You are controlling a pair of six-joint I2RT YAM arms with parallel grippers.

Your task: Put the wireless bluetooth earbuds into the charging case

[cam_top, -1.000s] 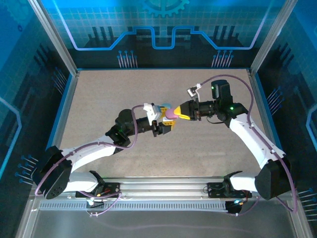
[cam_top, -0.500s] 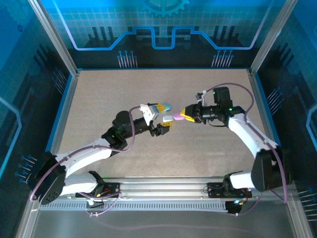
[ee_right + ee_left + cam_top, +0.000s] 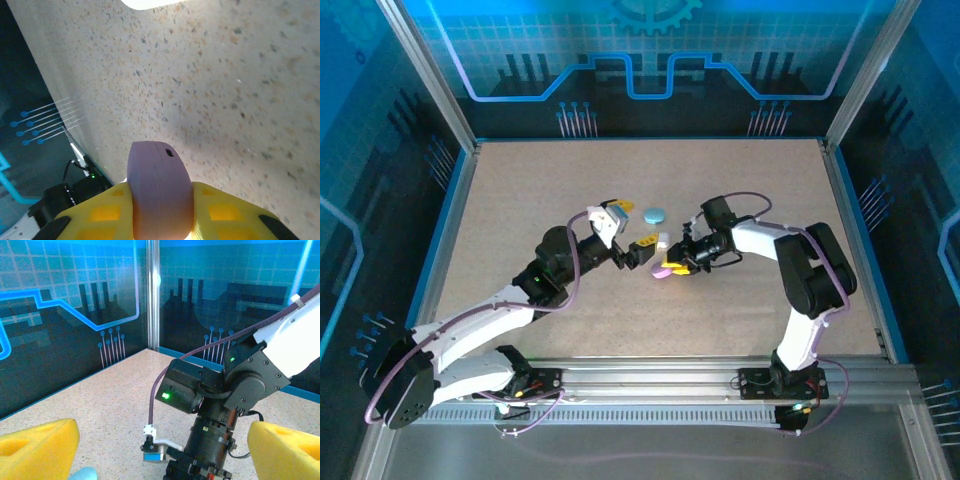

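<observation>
A closed purple charging case with a small port on its edge sits clamped between the yellow pads of my right gripper. From above, that right gripper holds the charging case low over the table's middle. My left gripper stands wide open just to its left, nothing between its fingers. In the left wrist view the left gripper has its yellow pads far apart, framing the right arm's wrist. The earbuds are hidden from me.
A pale blue oval case lies on the speckled table just beyond the left gripper; its edge is at the bottom of the left wrist view. Blue walls and aluminium posts ring the table.
My left gripper has opened wide and drawn back to the left. The right gripper has swung down and nearer with the purple case, its arm folding inward.
</observation>
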